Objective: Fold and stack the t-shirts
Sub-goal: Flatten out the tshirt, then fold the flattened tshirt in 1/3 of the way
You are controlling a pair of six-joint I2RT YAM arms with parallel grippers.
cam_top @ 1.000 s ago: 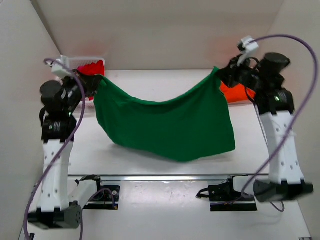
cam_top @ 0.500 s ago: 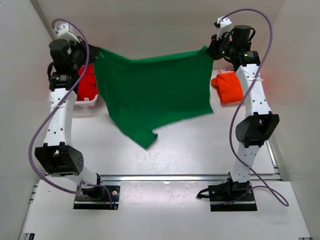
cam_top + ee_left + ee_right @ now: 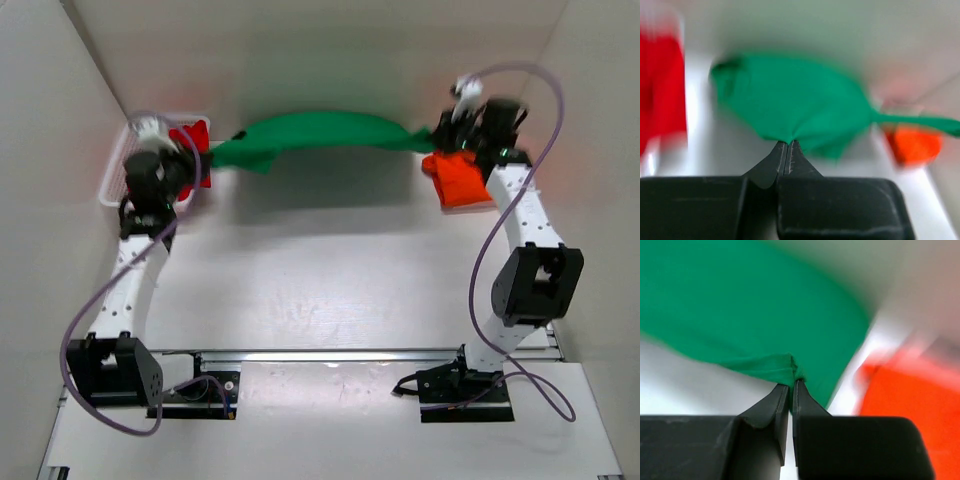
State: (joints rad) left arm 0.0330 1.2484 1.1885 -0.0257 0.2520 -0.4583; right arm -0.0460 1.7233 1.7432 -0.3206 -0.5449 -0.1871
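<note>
Green t-shirt [image 3: 310, 135] hangs stretched along the table's [image 3: 330, 270] far edge, one end pinched in the left gripper [image 3: 785, 145], the other in the right gripper [image 3: 792, 384], both closed tight on cloth. An orange t-shirt [image 3: 462, 182] lies bundled just beside the right gripper; a red t-shirt [image 3: 192, 148] sits in the white basket [image 3: 110, 190] by the left.
</note>
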